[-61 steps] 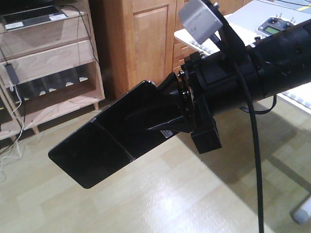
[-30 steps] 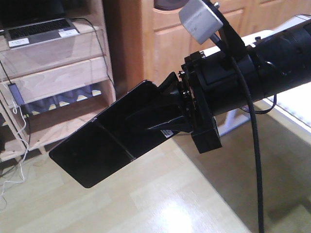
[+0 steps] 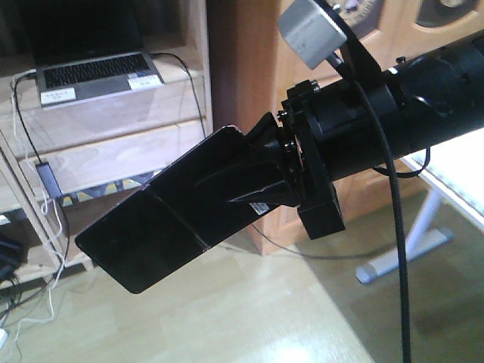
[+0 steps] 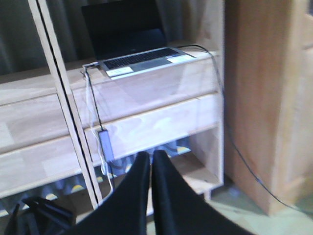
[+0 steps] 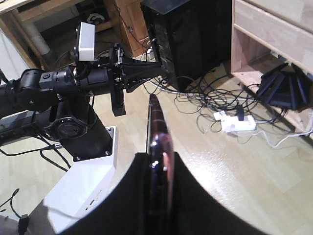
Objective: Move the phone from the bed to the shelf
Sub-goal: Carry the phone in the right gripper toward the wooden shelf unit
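The phone is a glossy black slab with a centre crease, held out over the floor by my right gripper, which is shut on one end of it. From the right wrist I see the phone edge-on, its pinkish rim between the jaws of my right gripper. The pale-wood shelf stands behind it at the left. My left gripper is shut and holds nothing, pointing at the shelf. That left gripper also shows from the right wrist. The bed is out of view.
A grey laptop sits open on the shelf's upper board, with cables and a charger brick hanging down. A brown wooden cabinet stands right of the shelf. A white table leg, a black tower and a power strip are on the floor.
The shelf and laptop have shifted right and lower in the front view and look closer. The phone stays in the right gripper in the same pose.
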